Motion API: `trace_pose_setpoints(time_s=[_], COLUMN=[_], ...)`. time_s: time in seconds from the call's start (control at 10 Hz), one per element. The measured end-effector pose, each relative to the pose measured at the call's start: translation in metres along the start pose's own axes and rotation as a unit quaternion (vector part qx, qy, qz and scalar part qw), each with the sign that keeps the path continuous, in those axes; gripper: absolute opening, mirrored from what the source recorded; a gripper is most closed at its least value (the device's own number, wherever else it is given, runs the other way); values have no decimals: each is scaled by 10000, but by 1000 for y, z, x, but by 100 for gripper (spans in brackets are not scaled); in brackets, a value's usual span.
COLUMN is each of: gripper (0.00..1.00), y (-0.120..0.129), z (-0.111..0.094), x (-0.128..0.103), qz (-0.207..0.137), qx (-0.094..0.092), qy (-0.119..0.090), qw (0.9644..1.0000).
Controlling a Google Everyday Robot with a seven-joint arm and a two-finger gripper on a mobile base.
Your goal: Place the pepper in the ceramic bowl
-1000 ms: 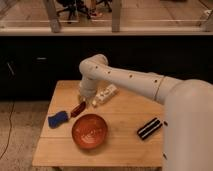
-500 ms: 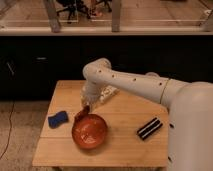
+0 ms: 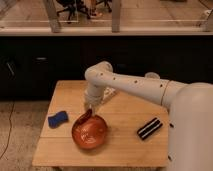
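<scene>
Camera view shows the hand (image 3: 91,111) clamped on the pepper (image 3: 86,118) just above the far-left rim of the bowl (image 3: 95,138), so a release here could bounce it off the rim onto the desk (image 3: 125,146), near the sponge (image 3: 57,119).

Smooth white tubular arm (image 3: 131,85) with dark spots; hand (image 3: 91,111) above ceramic bowl (image 3: 95,139).
</scene>
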Motion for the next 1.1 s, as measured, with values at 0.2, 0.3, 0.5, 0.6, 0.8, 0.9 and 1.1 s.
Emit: trace_pose_setpoints(time_s=[0.2,0.3,0.5,0.6,0.8,0.9,1.1], gripper=[0,0,0,0,0,0,0], y=[0,0,0,1,6,11,20], z=[5,7,9,11,17,21,31], x=[4,9,16,21,30,32,33], qz=[-8,-4,15,29,39,18,-36], qx=[-72,-133,-214,-261,-367,-419,-510], qy=[-2,12,32,32,19,5,-24], qw=[10000,9999,9998,9996,9993,9991,9987])
